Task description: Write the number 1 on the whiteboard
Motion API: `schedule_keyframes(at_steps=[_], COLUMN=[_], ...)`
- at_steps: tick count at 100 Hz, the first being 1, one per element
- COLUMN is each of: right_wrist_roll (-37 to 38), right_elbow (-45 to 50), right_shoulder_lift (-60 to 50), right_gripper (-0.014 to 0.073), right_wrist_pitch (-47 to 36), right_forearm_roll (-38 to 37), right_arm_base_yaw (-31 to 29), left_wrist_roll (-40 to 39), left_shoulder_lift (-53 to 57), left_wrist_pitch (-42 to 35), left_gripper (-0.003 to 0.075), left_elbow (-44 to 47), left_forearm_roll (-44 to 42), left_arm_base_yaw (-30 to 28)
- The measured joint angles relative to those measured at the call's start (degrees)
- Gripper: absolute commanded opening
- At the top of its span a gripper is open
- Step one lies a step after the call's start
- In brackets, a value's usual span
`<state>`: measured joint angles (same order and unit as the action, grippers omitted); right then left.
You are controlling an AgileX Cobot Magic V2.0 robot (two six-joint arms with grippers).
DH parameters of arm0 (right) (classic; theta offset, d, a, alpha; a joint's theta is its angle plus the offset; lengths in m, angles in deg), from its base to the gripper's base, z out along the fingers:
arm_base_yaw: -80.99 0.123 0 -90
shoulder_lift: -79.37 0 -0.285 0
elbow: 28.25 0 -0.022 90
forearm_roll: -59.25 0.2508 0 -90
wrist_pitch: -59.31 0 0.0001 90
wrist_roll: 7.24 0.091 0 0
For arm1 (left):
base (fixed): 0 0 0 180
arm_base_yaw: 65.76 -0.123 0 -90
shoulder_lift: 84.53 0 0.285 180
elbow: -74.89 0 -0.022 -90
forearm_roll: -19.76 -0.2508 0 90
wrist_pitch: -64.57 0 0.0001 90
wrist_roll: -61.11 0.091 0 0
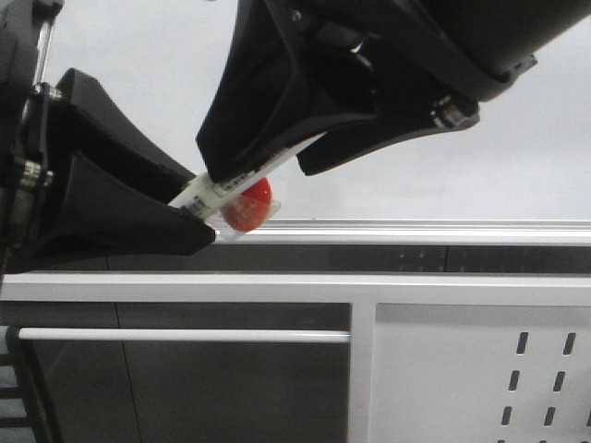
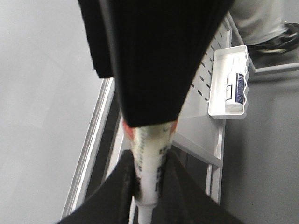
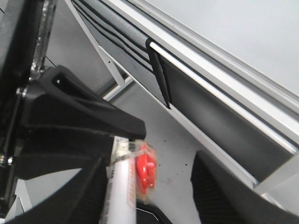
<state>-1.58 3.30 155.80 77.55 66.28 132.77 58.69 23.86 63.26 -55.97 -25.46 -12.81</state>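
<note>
both arms meet in front of the whiteboard [image 1: 120, 65], sharing a white marker pen [image 1: 242, 177] between them, so this looks like the handover or uncapping step that comes before any writing; no number 1 shows on the board in any view. the left gripper [image 1: 189, 220] is clamped on the lower end of the pen, its two dark fingers pressed against the barrel on both sides in the left wrist view. the right gripper [image 1: 263, 164] reaches in from above and is open around the upper part of the pen; in the front view its fingers seem to sit on the barrel, though the right wrist view shows one finger well off to the side, so it hasn't closed on the pen yet. the pen's long axis runs on a slant in the front view, low at the left gripper and rising toward the right gripper. a red piece [image 1: 247, 205] sits against the pen beside the left gripper's tip. the whiteboard fills the far background, with its silver edge strip [image 1: 443, 225] running level behind the grippers. next, one arm probably has to let go or pull the cap free, then the tip must be turned toward the board and brought down to touch it before drawing a stroke.
</note>
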Motion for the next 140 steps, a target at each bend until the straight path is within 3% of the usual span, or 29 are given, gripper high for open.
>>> schedule_keyframes(at_steps=[22, 31, 41, 56, 63, 82, 91, 110, 117, 140], right_wrist_roll=[0.0, 0.0, 0.0, 0.0, 0.0, 0.0, 0.0, 0.0, 0.8, 6.0], right_elbow=[0.0, 0.0, -0.2, -0.4, -0.4, -0.3, -0.3, -0.3, -0.3, 2.9], right_shoulder_lift=[0.0, 0.0, 0.0, -0.2, -0.5, -3.4, -5.6, -10.2, -11.6, -16.4], right_gripper=[0.0316, 0.0185, -0.0083, -0.0074, -0.0074, -0.0071, -0.0071, -0.0069, -0.0064, -0.0049], right_wrist_pitch=[0.2, 0.5, 0.8, 1.3, 1.3, 3.0, 3.3, 4.9, 5.6, 2.5], right_forearm_roll=[0.0, 0.2, 1.0, 1.7, 1.4, -4.6, -7.0, -12.1, -14.1, -21.3], right_arm_base_yaw=[0.0, 0.0, 0.2, 0.6, 0.6, 0.2, 0.2, 0.1, 0.1, 0.1], left_wrist_roll=[0.0, 0.0, 0.0, 0.0, 0.0, -0.1, -1.1, -4.4, -6.7, -14.8], left_shoulder_lift=[0.0, 0.0, 0.0, 0.0, 0.0, 1.2, 3.0, 9.6, 12.5, 21.6], left_wrist_pitch=[0.4, 0.4, 0.4, 0.3, 0.4, 3.6, 5.8, 13.4, 15.0, 15.3], left_gripper=[-0.0018, -0.0018, -0.0018, 0.001, 0.0088, 0.0432, 0.0487, 0.0478, 0.0426, 0.0038], left_elbow=[0.0, 0.0, -0.1, -0.1, -0.3, -3.0, -4.0, -4.5, -4.4, -0.3], left_forearm_roll=[0.0, 0.0, 0.0, -0.3, -0.3, 0.4, 3.0, 12.4, 14.3, 15.7], left_arm_base_yaw=[0.0, 0.0, 0.0, 0.0, 0.0, 0.0, 0.0, 0.0, 0.0, 0.0])
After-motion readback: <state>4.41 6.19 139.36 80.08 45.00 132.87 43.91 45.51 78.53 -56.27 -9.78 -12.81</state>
